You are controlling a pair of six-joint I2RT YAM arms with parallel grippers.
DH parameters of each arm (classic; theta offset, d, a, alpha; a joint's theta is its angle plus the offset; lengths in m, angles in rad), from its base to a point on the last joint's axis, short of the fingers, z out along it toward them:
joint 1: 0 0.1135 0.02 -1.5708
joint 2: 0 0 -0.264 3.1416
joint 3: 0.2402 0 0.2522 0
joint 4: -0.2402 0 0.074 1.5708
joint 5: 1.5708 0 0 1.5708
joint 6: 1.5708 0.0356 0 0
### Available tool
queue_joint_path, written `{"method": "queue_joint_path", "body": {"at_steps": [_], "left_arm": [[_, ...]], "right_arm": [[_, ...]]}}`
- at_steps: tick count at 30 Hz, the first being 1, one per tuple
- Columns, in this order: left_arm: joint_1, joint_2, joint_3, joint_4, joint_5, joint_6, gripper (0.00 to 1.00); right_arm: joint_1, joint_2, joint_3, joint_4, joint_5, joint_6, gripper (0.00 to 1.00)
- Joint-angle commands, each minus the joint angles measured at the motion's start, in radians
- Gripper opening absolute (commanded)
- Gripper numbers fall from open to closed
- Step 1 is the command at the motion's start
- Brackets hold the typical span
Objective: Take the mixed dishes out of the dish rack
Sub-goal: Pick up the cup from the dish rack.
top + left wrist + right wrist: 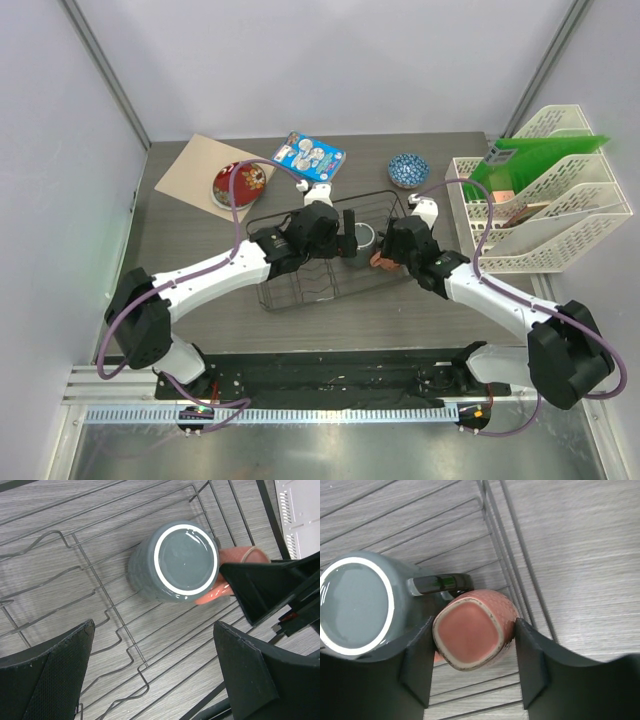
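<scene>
Well, starting at the far left of the counter (190,250), a tan sheet (185,170) carries the red patterned plate (240,185), which lies flat and apart from the rack. Just right of it, at the back, lies a blue illustrated packet (310,155). The dish rack (300,295) sits mid-counter, and both arms reach into it.

The left arm (200,275) comes in from the left. The left jaws stand wide apart above the rack wires and hold nothing; in the left wrist view the dark grey mug (182,562) lies ahead of them, clear of both fingers. That mug stands base up in the right half of the rack, showing a pale ring around its foot, with its handle turned toward the pinkish-brown mug (470,635) just beside it.

The pinkish-brown mug is at the rack's right edge, its squarish base facing the right wrist camera. The right jaws are closed on it, one finger pressed to each side.

Beyond the rack's far right corner the small blue-and-white patterned bowl (408,170) stands on the bare counter. At the far right is a white slotted file organiser (560,235) holding a green folder (545,155).
</scene>
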Motion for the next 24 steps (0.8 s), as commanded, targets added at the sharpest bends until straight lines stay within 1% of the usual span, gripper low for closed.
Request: {"method": "queue_joint_path", "body": {"at_steps": [1,3,4,6,7,8,15,19,20,23,24], "left_arm": [[0.003,0.005,-0.011,0.037,0.005,-0.013,1.0],[0.003,0.003,-0.013,0.035,0.005,-0.016,1.0],[0.003,0.002,-0.014,0.037,0.003,-0.014,1.0],[0.003,-0.003,-0.017,0.035,-0.003,-0.013,1.0],[0.003,-0.004,-0.017,0.035,-0.007,-0.013,1.0],[0.003,-0.009,-0.017,0.034,-0.007,-0.011,1.0],[0.003,-0.014,-0.014,0.037,-0.009,-0.011,1.0],[0.003,-0.026,-0.011,0.034,-0.026,0.001,1.0],[0.003,-0.027,-0.01,0.032,-0.029,0.004,1.0],[0.004,-0.053,-0.004,0.031,-0.061,0.019,1.0],[0.004,-0.063,-0.004,0.037,-0.07,0.025,1.0]], "right_arm": [[-0.003,-0.004,-0.019,-0.016,0.052,-0.001,0.38],[-0.001,-0.015,-0.022,-0.019,0.051,0.003,0.28],[-0.001,-0.032,-0.022,-0.022,0.049,0.004,0.2],[0.003,-0.056,-0.019,-0.033,0.051,0.003,0.13],[0.002,-0.079,-0.014,-0.039,0.051,0.001,0.05],[0.007,-0.092,-0.011,-0.046,0.049,0.004,0.01],[0.028,-0.155,0.044,-0.109,0.03,0.006,0.01],[0.037,-0.196,0.065,-0.117,0.01,0.015,0.01],[0.037,-0.207,0.067,-0.11,-0.001,0.018,0.01],[0.036,-0.254,0.044,-0.018,-0.094,0.012,0.01],[0.037,-0.274,0.024,0.045,-0.151,0.012,0.01]]}}
